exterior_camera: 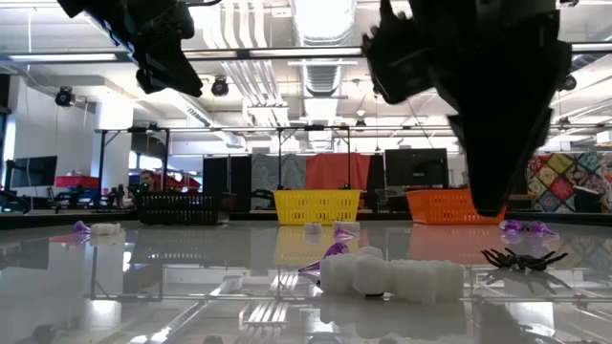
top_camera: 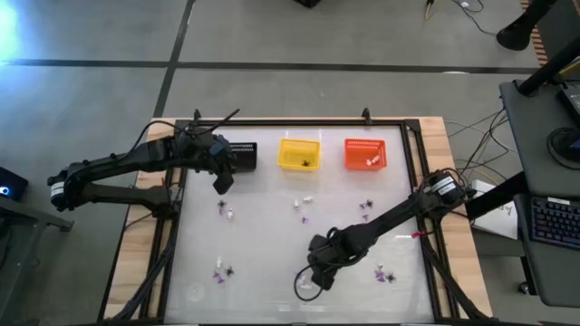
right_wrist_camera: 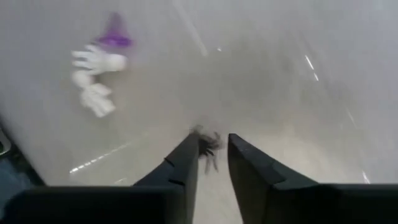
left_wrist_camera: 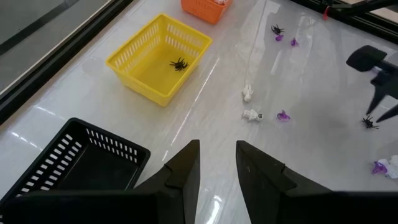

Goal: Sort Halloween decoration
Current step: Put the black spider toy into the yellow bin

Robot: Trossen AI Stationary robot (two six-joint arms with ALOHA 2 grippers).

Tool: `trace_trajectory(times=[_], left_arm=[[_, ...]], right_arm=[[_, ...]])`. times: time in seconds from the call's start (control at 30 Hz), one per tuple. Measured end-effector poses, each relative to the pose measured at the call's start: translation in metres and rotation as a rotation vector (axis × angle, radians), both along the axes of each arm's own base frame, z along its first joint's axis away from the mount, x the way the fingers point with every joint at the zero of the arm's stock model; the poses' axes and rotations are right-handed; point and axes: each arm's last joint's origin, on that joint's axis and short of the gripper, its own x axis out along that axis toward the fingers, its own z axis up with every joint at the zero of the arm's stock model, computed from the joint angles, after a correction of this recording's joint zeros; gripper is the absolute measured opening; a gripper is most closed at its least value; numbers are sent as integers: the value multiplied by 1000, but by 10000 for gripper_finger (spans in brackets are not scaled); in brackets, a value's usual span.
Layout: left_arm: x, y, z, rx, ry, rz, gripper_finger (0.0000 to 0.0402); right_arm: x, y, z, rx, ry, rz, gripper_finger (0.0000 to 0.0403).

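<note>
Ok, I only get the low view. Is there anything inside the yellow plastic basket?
Observer: Yes. The left wrist view shows one small black plastic spider lying in the yellow plastic basket.
Operator: And what's that big dark arm in front doing?
Observer: That's the right end effector. Its fingers stand apart, with another black spider right at their tips.
Operator: Where's the other one?
Observer: The left end effector hovers open beside the black plastic basket, holding nothing.
</note>
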Motion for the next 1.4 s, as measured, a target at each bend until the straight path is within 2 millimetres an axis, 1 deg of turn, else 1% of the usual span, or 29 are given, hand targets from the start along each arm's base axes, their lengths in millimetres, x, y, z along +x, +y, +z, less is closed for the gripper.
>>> trace_trajectory(times=[0.23, 0.4, 0.63, 0.83, 1.0, 1.1, 1.17, 1.27, 1.4], left_arm=[[0, 0, 0, 0, 0, 0, 86], [0, 0, 0, 0, 0, 0, 86], [0, 0, 0, 1, 0, -1, 86], [0, 0, 0, 1, 0, -1, 86], [0, 0, 0, 1, 1, -1, 86], [0, 0, 0, 1, 1, -1, 86], [0, 0, 0, 1, 1, -1, 86], [0, 0, 0, 1, 1, -1, 86], [0, 0, 0, 0, 1, -1, 86]], right_arm=[[0, 1, 0, 38, 21, -41, 153], [-1, 3, 0, 66, 36, -63, 181], [5, 7, -9, 81, 14, -70, 189], [8, 8, -26, 66, 53, -83, 189], [8, 10, -33, 60, 74, -87, 189], [7, 10, -34, 57, 88, -106, 182], [6, 9, -34, 51, 112, -134, 168], [3, 9, -35, 51, 149, -156, 134], [2, 9, -36, 54, 159, -164, 74]])
